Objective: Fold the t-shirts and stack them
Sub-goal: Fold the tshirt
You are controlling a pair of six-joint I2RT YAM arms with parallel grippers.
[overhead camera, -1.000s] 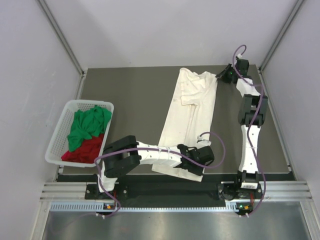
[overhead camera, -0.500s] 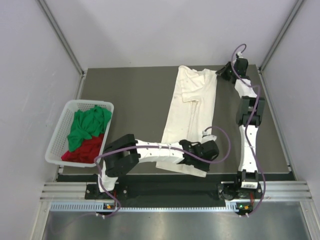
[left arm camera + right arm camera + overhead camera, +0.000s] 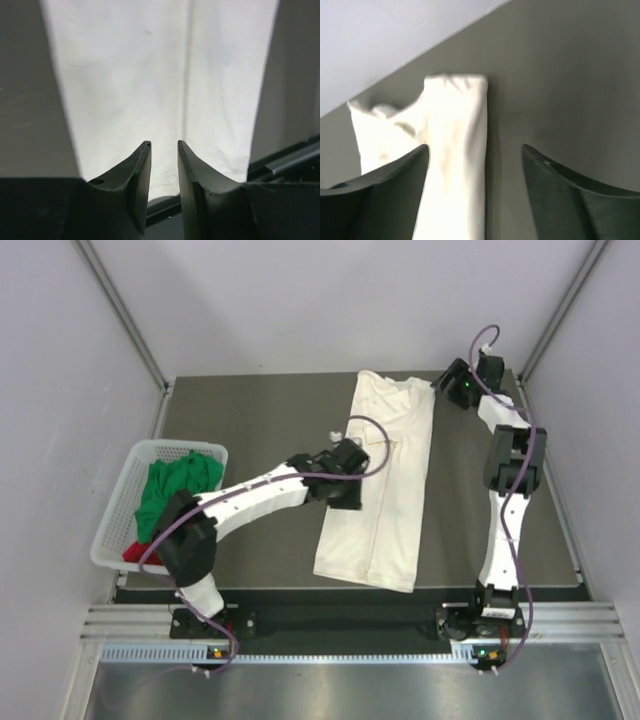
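Basket (image 3: 112, 506) — green tee (image 3: 176, 484), red tee (image 3: 131, 553) | cream tee (image 3: 386, 502) on table (image 3: 258, 420)

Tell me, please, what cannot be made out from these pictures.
- Red tee: in the top view, mostly under the green tee in the basket and behind the left arm.
- Cream tee: the left wrist view's top edge cuts it off; the right wrist view shows only one blurred end.
- Its layers: white on white, not countable in any view.

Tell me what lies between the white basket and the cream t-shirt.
In the top view, only the left arm crosses the bare dark table between basket and cream t-shirt.
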